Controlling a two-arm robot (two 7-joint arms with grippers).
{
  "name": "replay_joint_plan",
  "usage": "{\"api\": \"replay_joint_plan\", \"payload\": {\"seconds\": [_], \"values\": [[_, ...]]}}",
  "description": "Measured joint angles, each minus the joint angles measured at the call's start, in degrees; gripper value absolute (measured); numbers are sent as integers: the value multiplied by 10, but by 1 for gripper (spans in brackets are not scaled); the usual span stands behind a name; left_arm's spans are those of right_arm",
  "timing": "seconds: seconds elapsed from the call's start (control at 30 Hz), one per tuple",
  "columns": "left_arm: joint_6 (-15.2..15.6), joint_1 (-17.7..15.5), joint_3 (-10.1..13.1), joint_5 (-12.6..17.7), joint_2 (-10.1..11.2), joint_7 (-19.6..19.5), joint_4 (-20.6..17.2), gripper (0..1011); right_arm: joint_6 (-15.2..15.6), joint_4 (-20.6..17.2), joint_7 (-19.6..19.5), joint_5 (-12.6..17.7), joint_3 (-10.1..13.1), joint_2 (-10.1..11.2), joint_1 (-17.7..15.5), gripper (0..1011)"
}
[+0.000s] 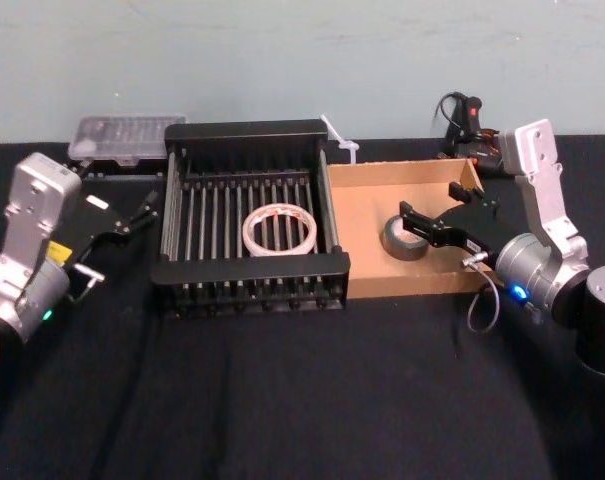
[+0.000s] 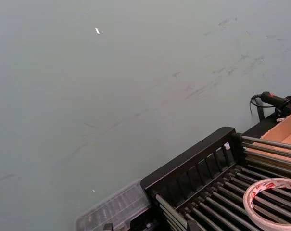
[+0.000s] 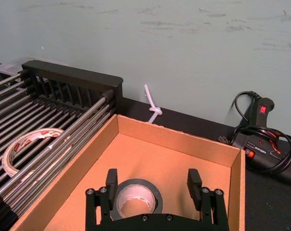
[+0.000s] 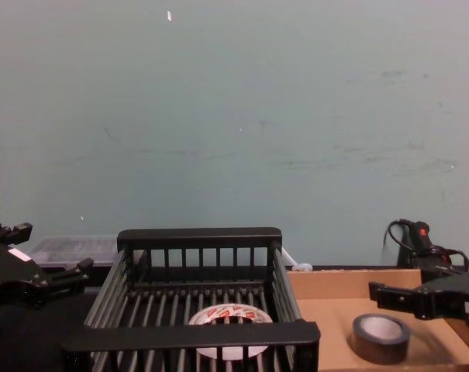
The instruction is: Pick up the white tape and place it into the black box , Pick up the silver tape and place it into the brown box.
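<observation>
The black box point(image 1: 250, 268) and the brown box point(image 1: 367, 270) sit flush side by side on the dark table point(image 1: 302, 390), the crate's side of thin metal rods against the cardboard's low wall. A broad bare stretch of table lies in front of both. Behind them a clear plastic case point(image 1: 125, 135) and a black glue gun point(image 1: 472, 125) crowd the wall edge.

The white tape point(image 1: 279, 229) lies flat on the crate's slatted floor, near the middle, its face ringed with red print. The silver tape point(image 3: 137, 199) rests flat on the tray floor toward the front — a dull grey roll with a pale inner core.

The right gripper point(image 3: 153, 180) hangs just above that roll, over the tray's right half. Its fingers point(image 3: 194, 180) are spread wide, and the roll lies below them, nearer the one toward the crate — touching neither.

The left gripper point(image 1: 134, 212) hovers just outside the crate's left wall, fingers parted and holding nothing, well apart from the white tape.
</observation>
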Motion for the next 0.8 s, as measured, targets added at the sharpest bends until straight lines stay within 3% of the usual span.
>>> {"api": "replay_joint_plan", "payload": {"seconds": [0.13,0.57,0.8], "values": [[0,0,0,0,0,0,0,1001,0,0,0,0,0,0,0,1000],[0,0,0,0,0,0,0,1001,-8,-11,4,0,-1,2,-7,1002],[0,0,0,0,0,0,0,1001,-2,-44,-3,-10,-5,6,-23,1002]]}}
